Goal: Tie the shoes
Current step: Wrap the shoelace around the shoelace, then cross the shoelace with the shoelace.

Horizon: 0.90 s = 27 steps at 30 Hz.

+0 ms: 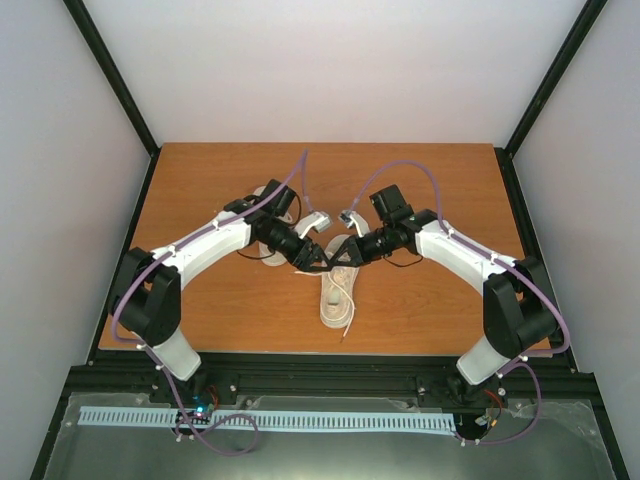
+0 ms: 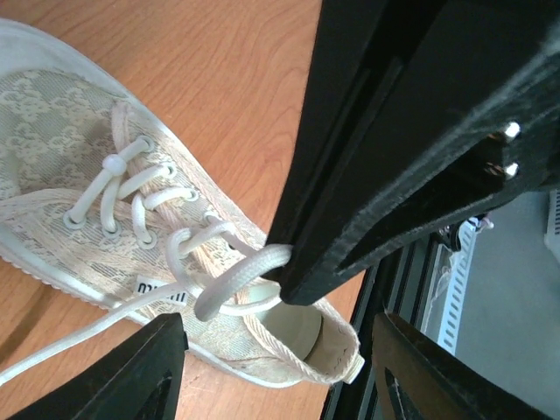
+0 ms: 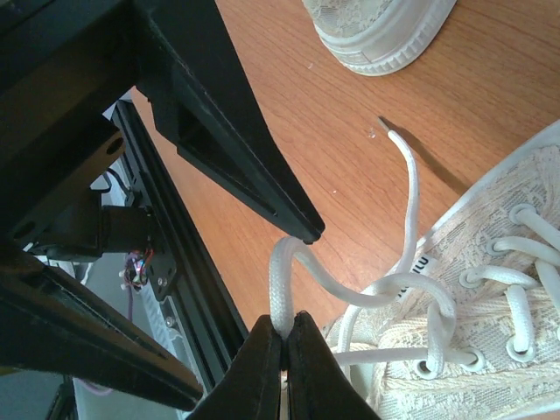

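As the two arms met over the middle of the table (image 1: 430, 190), we saw the right gripper (image 3: 282, 339) pinched fully together on a loop of white lace (image 3: 278, 280). The loop rose from the top eyelets of the nearer shoe (image 1: 338, 295) and was clamped between the fingertips just above the shoe's opening.

The left gripper (image 2: 278, 316) hung over the same shoe with its fingers spread wide and nothing between them. From the right wrist view, one of its fingertips (image 3: 304, 231) sat just beside the top of the held loop; we could not tell whether it touched the lace.

The shoe lay flat on the table, heel toward the near edge and toe pointing away, its lower eyelets threaded. One loose lace end (image 3: 398, 144) rested on the wood beside the shoe, and another strand trailed off past its side in the left wrist view.

The second shoe (image 3: 376, 35) stood apart on the table, only its toe showing in the right wrist view.
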Motion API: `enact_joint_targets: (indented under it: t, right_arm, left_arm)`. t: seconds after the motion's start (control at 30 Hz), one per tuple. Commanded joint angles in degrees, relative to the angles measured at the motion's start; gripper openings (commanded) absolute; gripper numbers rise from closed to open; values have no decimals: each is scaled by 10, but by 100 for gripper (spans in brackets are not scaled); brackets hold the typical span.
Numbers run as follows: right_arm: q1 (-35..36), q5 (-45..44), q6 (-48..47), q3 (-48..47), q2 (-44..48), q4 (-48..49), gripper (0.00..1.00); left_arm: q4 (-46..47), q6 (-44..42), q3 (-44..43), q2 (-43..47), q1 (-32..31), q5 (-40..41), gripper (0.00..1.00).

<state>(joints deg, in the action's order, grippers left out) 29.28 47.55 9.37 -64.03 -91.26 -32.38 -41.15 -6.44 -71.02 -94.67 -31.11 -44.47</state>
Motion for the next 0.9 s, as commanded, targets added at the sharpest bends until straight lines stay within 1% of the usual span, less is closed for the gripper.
enact_joint_targets:
  t: [0.0, 0.13, 0.2, 0.3, 0.4, 0.57, 0.67, 0.87]
  right_arm:
    - [-1, 34, -15, -16, -9, -3, 3]
    - [-2, 40, -22, -18, -10, -5, 3]
    - [-2, 43, -26, -16, -12, -8, 3]
    - [-2, 49, -29, -15, -15, -9, 3]
    - [-2, 52, -30, -17, -18, -10, 3]
    - [-2, 53, -31, -15, -20, -12, 3]
    - [-2, 53, -31, -14, -21, -13, 3]
    - [-2, 51, -29, -11, -21, -11, 3]
  left_arm:
    - [-12, -58, -8, 0, 5, -30, 64]
    - [1, -71, 5, 1, 5, 0, 67]
    - [13, -75, 13, -1, 5, 8, 71]
    - [24, -79, 10, -13, 5, 0, 74]
    - [20, -86, -3, -22, 5, -13, 73]
    - [19, -84, -12, -37, 5, -42, 60]
    - [24, -82, -10, -38, 5, -43, 52]
    - [31, -73, -6, -25, 5, -37, 32]
